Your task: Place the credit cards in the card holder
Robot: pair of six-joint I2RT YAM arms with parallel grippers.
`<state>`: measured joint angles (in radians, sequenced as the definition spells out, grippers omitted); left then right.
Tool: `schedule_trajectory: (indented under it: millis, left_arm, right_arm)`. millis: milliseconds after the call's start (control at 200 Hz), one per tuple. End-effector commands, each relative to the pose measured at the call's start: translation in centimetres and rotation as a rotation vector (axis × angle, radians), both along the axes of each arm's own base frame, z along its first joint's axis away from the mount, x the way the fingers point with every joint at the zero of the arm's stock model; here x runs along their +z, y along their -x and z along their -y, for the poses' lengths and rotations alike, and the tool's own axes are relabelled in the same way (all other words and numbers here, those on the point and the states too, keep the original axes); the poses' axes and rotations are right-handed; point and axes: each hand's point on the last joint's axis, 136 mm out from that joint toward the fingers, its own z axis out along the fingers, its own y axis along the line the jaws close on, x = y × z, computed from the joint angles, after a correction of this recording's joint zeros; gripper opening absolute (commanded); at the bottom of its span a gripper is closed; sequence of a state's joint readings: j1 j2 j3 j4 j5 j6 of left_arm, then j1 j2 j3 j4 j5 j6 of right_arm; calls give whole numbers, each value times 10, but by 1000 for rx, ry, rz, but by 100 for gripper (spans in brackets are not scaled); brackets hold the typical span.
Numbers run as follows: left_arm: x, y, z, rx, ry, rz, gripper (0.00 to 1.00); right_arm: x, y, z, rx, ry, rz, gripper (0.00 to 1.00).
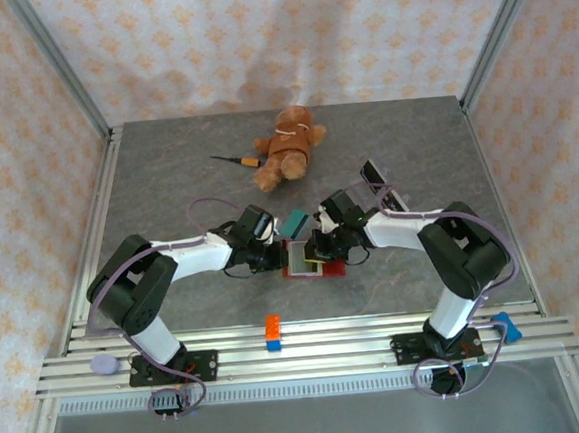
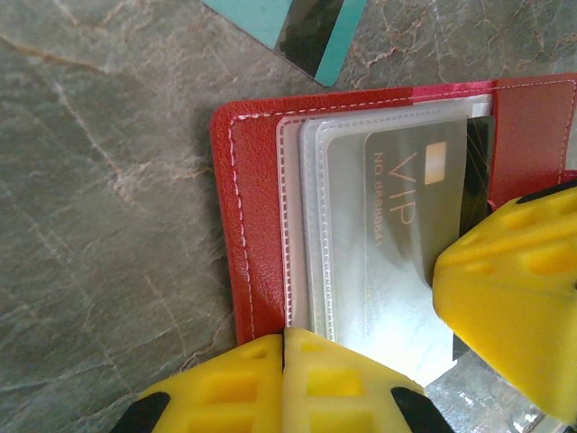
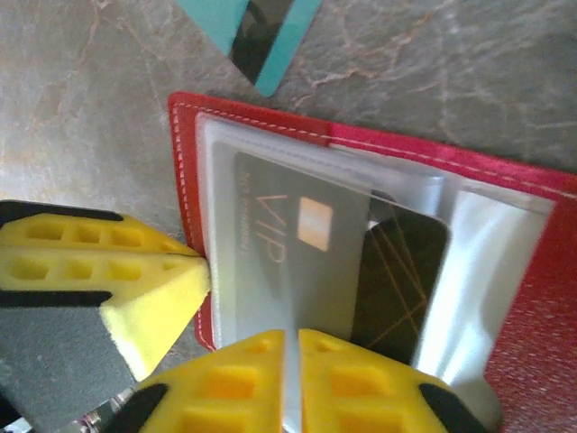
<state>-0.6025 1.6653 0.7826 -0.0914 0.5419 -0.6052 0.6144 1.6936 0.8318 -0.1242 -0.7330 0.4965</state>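
Edgewise, left claw (image 2: pixel 284 361) on card holder (image 2: pixel 252 225)

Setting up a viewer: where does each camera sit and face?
Top external: above, behind the robot, facing down at the table; left arm and right arm show.
Left wrist: down onto the card holder; left gripper at bottom.
Right wrist: down onto the card holder too; right gripper at bottom.
They share the VIP card.
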Motion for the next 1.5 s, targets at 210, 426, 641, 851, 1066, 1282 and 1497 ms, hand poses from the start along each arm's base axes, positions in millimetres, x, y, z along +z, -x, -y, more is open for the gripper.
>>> schedule_trajectory:
  millis: [210, 426, 641, 851, 1066, 1282, 1497]
  left_arm:
    - [-8, -2, -5, 18, -47, 1, 3]
    - [-12, -1, -5, 24, -48, -8, 3]
    - [-12, 0, -6, 24, -50, -8, 3]
    - [-12, 0, -7, 22, -53, -8, 2]
    - [-11, -1, -7, 22, -56, -6, 2]
    - [-11, -1, -6, 21, -51, -9, 1]
    - [-9, -1, -7, 18, -57, -4, 1]
  right_arm:
    - [23, 2, 21, 17, 103, 96, 34]
    - [13, 5, 30, 3, 140, 89, 37]
    - [2, 5, 24, 9, 125, 64, 22]
    - [-5, 4, 25, 9, 142, 50, 27]
    - [2, 6, 33, 13, 170, 77, 32]
    - [-8, 7, 26, 12, 139, 45, 16]
    - [-8, 3, 21, 17, 124, 46, 7]
